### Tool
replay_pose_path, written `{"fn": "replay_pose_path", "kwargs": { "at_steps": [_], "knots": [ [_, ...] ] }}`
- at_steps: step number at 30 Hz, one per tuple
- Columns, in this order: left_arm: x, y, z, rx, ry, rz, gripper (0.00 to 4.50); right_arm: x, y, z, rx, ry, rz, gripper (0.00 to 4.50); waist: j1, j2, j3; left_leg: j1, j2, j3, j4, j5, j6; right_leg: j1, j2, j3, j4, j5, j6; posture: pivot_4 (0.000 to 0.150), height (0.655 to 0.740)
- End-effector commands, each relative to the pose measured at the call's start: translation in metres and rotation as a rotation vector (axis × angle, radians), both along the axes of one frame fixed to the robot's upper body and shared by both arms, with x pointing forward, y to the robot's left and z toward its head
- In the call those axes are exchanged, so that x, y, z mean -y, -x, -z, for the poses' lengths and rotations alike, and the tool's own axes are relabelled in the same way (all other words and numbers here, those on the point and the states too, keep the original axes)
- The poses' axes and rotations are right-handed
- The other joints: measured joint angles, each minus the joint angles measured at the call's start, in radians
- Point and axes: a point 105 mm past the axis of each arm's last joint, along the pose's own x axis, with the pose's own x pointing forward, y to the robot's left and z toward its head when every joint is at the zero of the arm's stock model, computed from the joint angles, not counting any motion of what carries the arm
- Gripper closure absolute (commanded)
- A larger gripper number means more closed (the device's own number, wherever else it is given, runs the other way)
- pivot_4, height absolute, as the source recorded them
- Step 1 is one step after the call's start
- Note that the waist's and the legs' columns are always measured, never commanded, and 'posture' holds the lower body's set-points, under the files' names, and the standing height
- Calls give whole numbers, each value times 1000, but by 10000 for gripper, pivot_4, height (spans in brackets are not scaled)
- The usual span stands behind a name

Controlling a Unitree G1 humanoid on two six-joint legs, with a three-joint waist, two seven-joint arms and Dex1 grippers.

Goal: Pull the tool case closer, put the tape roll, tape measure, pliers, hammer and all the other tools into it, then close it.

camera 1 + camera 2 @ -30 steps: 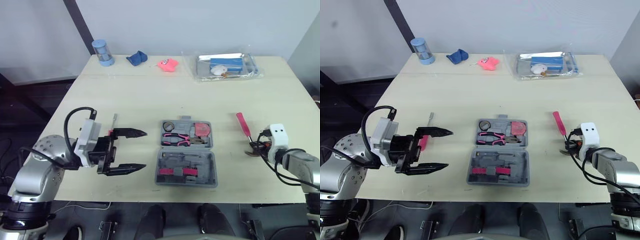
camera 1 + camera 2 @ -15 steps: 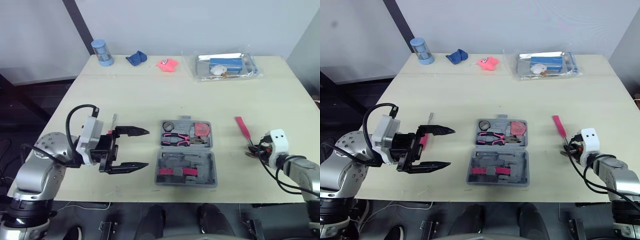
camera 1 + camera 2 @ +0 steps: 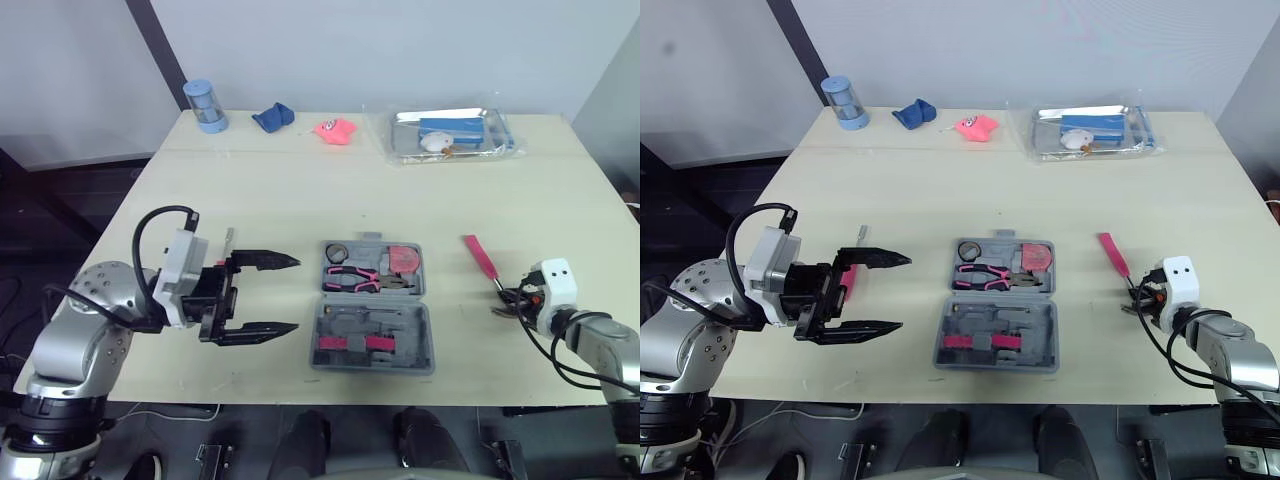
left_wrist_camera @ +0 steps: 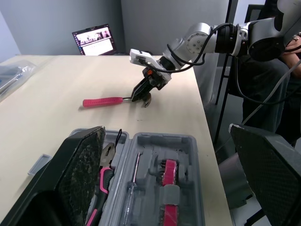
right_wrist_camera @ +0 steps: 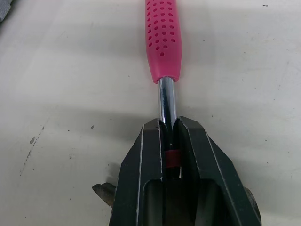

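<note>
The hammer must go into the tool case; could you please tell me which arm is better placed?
Likely the right: the right gripper is shut on the shaft of the hammer, while the left gripper hangs open beyond the tool case.

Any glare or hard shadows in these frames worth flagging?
Right wrist view: the hammer has a glinting chrome shaft, and the right gripper casts a soft shadow on the table. Left eye view: the plastic bag reflects light. Left wrist view: a laptop screen glows brightly.

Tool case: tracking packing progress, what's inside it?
Far half: pink-handled pliers, round roll, red tape measure. Near half: screwdriver, pink bit holder. Anything underneath is covered.
</note>
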Motion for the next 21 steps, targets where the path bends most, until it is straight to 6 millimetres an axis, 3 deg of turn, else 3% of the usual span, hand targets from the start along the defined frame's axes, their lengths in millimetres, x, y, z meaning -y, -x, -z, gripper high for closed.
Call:
{"fn": "replay_pose_path", "kwargs": {
  "at_steps": [1, 6, 15, 21],
  "knots": [
    [4, 3, -8, 34, 15, 24, 0, 11, 8, 15, -57, 23, 39, 44357, 0, 0, 0, 0, 0, 0, 0, 0, 0, 0, 0, 0, 0, 0, 0, 1500, 7400],
    [2, 4, -8, 34, 17, 19, 0, 7, 5, -15, 28, 33, -36, 44357, 1, 1, 0, 0, 0, 0, 0, 0, 0, 0, 0, 0, 0, 0, 0, 1500, 7400],
    [-6, 4, -6, 26, -1, 7, 0, -4, 18, -66, 85, 104, -264, 44357, -6, 6, 4, 0, 0, 1, 0, 0, 0, -1, 0, 1, 0, 0, 0, 1500, 7400],
    [-14, 3, -5, 18, -30, 11, 0, -37, 36, -90, 15, 209, -558, 44357, -3, 6, 5, -1, 0, 1, 0, 0, 0, -1, 0, 1, -1, 0, 0, 1500, 7400]
  ]
}}
